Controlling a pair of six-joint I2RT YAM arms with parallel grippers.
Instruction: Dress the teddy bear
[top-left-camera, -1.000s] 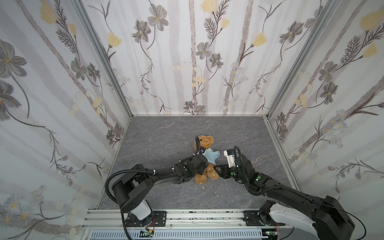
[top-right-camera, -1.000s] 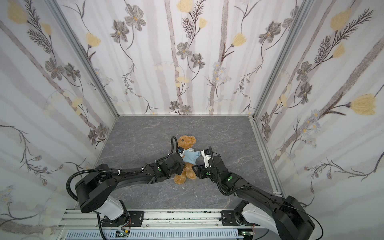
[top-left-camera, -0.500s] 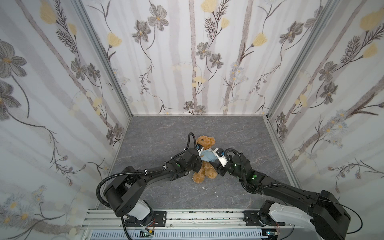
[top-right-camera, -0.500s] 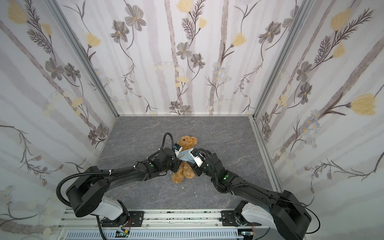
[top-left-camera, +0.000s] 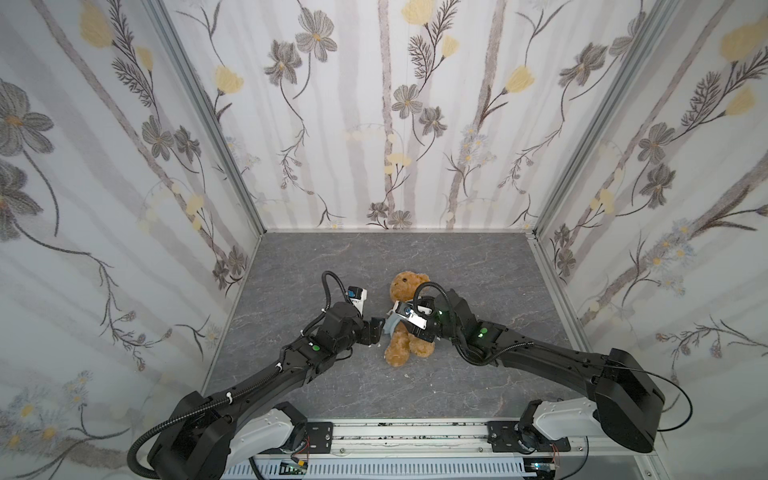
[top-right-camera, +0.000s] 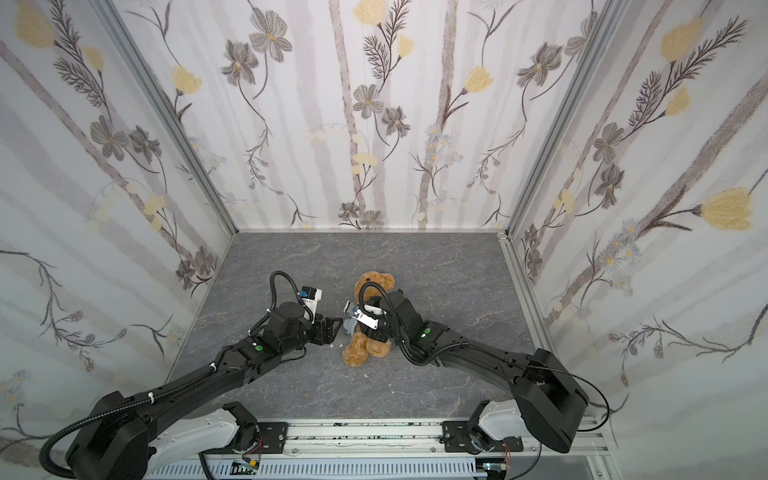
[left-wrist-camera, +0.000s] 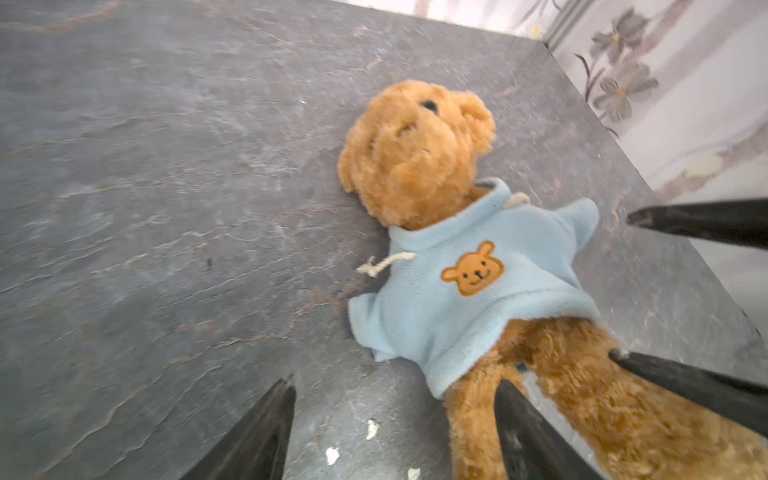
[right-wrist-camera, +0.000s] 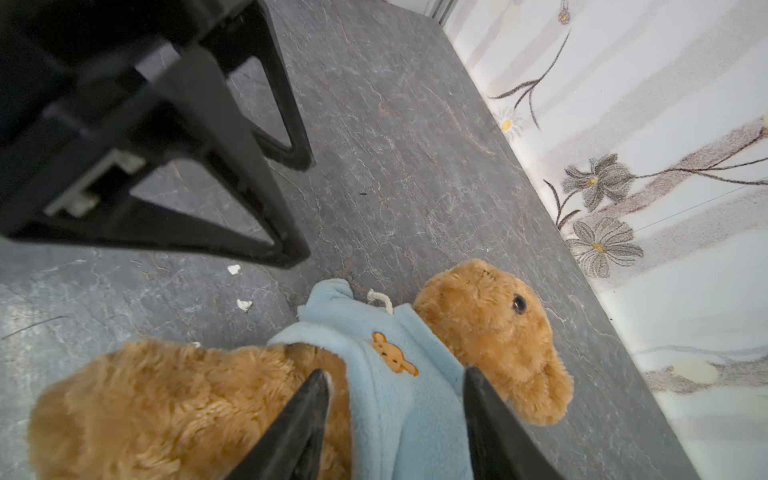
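Note:
The teddy bear (top-left-camera: 409, 286) (top-right-camera: 376, 284) (left-wrist-camera: 415, 158) (right-wrist-camera: 490, 324) lies on its back on the grey floor, head toward the back wall. It wears a light-blue hooded top (left-wrist-camera: 469, 299) (right-wrist-camera: 374, 324) over its torso; both short sleeves look empty. My left gripper (top-left-camera: 381, 330) (top-right-camera: 340, 331) (left-wrist-camera: 395, 386) (right-wrist-camera: 299, 208) stands open beside the bear's side, with only floor between its fingers. Neither finger lies against a leg. My right gripper (right-wrist-camera: 395, 372) (left-wrist-camera: 621, 286) hangs open over the torso, its fingers astride the top's hem and chest. The arms are hidden.
Small white crumbs (left-wrist-camera: 372, 428) (right-wrist-camera: 234, 269) lie on the floor by the bear. Floral walls enclose the floor on three sides, with the back wall closest to the bear. A metal rail (top-left-camera: 395, 436) runs along the front edge.
My left gripper has opened, let go at the bear's side and drawn back to the left. My right gripper has moved left, over the bear's torso.

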